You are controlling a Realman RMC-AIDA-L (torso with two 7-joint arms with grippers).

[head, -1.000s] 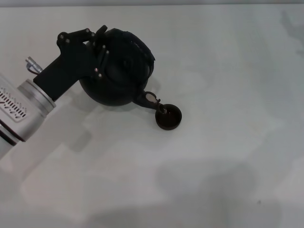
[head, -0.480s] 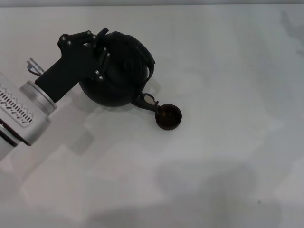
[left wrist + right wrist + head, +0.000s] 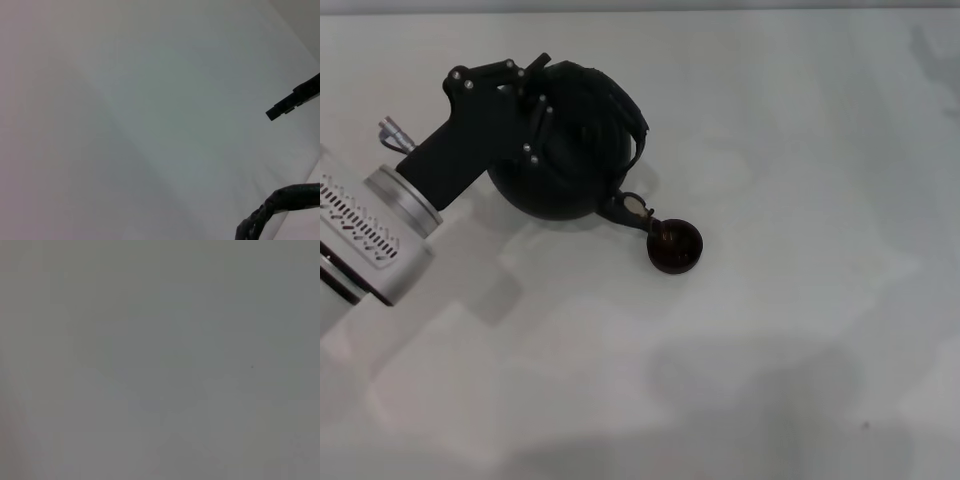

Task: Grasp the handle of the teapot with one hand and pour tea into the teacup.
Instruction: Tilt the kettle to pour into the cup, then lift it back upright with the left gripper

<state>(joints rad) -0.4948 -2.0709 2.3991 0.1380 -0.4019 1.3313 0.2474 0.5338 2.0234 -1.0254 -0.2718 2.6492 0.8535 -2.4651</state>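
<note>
Tilted slightly further, black teapot point(image 3: 565, 150) pours into teacup point(image 3: 675, 248); left gripper point(image 3: 532, 105) clamps handle point(image 3: 620, 105).

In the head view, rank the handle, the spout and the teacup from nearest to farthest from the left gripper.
1. Handle: over the teapot's top, at the left gripper.
2. Spout: on the pot's near-right side.
3. Teacup: on the table just beyond the spout tip.

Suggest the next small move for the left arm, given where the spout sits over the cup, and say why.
Probably hold the tilt a moment longer. The left gripper holds the teapot by its handle, tipped so the spout meets the teacup rim, and brownish liquid shows in the cup. How full it is I cannot tell, so any further tipping should be slight.
</note>
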